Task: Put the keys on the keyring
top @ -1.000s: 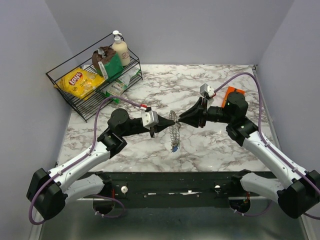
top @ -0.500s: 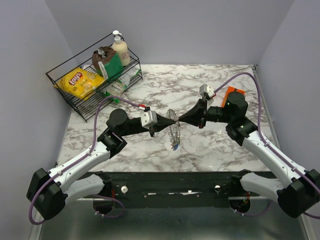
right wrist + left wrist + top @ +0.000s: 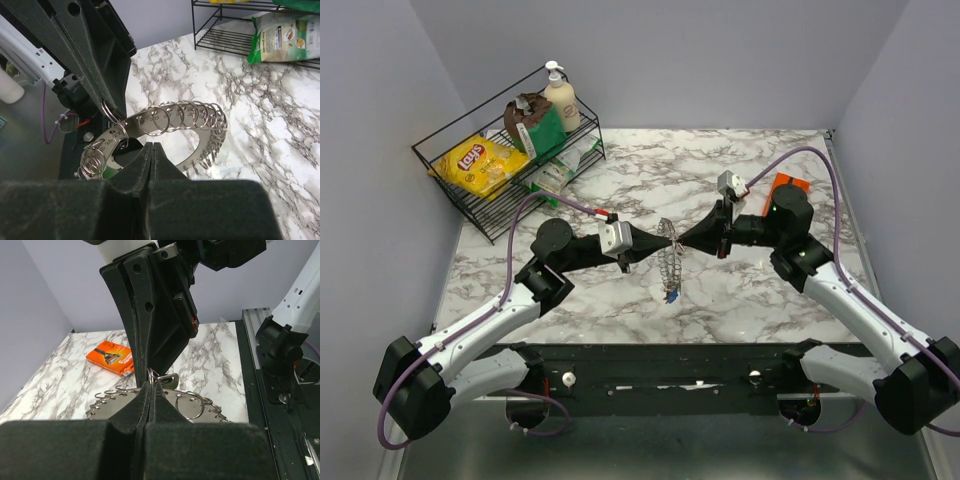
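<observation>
**STATUS: KEYRING HELD ALOFT BETWEEN BOTH TOOLS; ONE KEY CONFIRMED ON IT**

1. Counter [image 3: 740, 170]. No loose key shows on the marble below or beside either tool in the overhead view. The wrist views show none lying there either.

2. Left tool [image 3: 652, 245]. The fingers are pressed together. They clamp the rim of the keyring [image 3: 667, 258], which stands on edge directly ahead of the fingertips, clear of the counter.

3. Right tool [image 3: 681, 240]. The fingers are closed. Their tips meet the keyring from the side opposite the left tool. Whether they pinch the plate itself or one of its small wire loops [image 3: 162, 120] cannot be resolved from these views.

4. Keyring. The toothed plate carries a row of wire loops along its edge, fanned out just beyond the right tool's tips.

5. Blue key [image 3: 669, 296]. It hangs below both tools at the bottom of the keyring, apparently already attached.

6. Remaining work. The red and black keys cannot be identified in any view. A small dark piece sits near the left tool's tips, but it may or may not be a key. Judgement: one key is fitted, and the state of the other two is unconfirmed.
</observation>
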`<state>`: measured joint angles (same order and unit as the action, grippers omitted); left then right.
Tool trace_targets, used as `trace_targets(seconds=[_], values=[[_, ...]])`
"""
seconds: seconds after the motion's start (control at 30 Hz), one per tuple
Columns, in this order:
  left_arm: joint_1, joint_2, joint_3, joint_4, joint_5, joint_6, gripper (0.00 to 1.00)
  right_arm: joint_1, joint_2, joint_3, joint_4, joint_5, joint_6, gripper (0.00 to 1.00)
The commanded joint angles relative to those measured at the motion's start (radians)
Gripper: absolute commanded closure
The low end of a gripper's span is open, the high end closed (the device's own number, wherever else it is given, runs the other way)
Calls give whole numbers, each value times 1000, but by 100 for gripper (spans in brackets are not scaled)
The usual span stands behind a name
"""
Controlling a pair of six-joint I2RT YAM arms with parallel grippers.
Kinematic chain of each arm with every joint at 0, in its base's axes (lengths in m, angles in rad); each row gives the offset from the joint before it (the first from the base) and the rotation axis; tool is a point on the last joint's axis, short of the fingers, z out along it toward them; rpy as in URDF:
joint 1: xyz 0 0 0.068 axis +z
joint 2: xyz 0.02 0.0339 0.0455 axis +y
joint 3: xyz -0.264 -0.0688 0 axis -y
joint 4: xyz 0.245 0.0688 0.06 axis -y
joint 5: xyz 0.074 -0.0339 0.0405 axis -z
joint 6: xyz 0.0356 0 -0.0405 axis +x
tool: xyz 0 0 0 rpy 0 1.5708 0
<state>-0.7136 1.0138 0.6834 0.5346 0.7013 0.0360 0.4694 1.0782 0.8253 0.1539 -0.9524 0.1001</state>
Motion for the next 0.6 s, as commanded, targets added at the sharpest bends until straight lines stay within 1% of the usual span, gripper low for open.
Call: trace_targets(seconds=[0.0, 0.03, 0.13, 0.2, 0.23, 0.27, 0.3, 0.33, 0.4, 0.47, 0.57], values=[[-1, -14, 11, 10, 4, 39, 100, -5, -66, -17, -26, 66, -43, 84], [0, -17, 15, -5, 3, 50, 100, -5, -76, -17, -37, 108, -49, 76], [0, -35, 21, -64, -6, 94, 100, -11, -106, -12, -66, 164, -71, 65], [-1, -46, 25, -105, -13, 113, 100, -14, -115, -14, -71, 176, -77, 60], [-1, -50, 27, -116, -13, 131, 100, -15, -124, -15, -73, 175, -77, 55], [-1, -55, 30, -126, -5, 137, 100, -18, -127, -12, -71, 164, -79, 52], [0, -57, 28, -137, 3, 142, 100, -20, -129, -12, -71, 150, -80, 50], [0, -57, 31, -145, 9, 146, 100, -20, -127, -3, -70, 111, -79, 43], [-1, -58, 33, -154, 35, 156, 100, -18, -113, 8, -73, 51, -80, 38], [0, -55, 38, -159, 55, 159, 100, -18, -84, 26, -73, -46, -83, 34], [0, -43, 48, -171, 92, 157, 100, -20, -55, 47, -79, -166, -85, 33]])
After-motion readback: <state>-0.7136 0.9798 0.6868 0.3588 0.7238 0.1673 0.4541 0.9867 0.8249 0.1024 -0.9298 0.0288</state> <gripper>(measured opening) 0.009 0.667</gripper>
